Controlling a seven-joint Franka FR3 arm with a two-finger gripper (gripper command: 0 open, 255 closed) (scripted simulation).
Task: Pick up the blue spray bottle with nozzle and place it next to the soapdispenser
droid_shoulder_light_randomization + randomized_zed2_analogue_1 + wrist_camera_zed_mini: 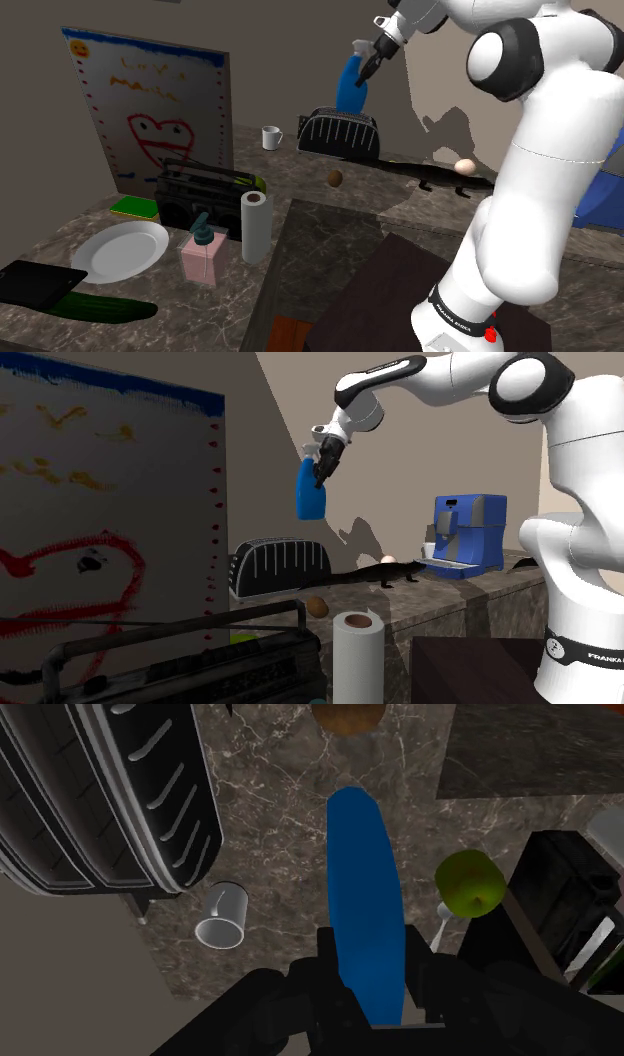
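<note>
The blue spray bottle [352,85] hangs in the air above the black toaster [340,132], clasped near its top by my gripper [372,62]. In the second exterior view the bottle [310,492] dangles below the gripper [322,467], well off the counter. In the wrist view the black fingers [425,989] press on both sides of the blue body [365,894], gripper [372,979] shut on it. The pink soap dispenser [203,255] with a dark pump stands on the marble counter at the shoulder view's lower left, far from the bottle.
Beside the dispenser stand a paper towel roll [256,225], a black radio [200,200] and a white plate [120,250]; a cucumber [105,308] lies in front. A mug [271,137], brown kiwi [335,179], egg [465,166] and blue coffee machine [465,537] sit farther back.
</note>
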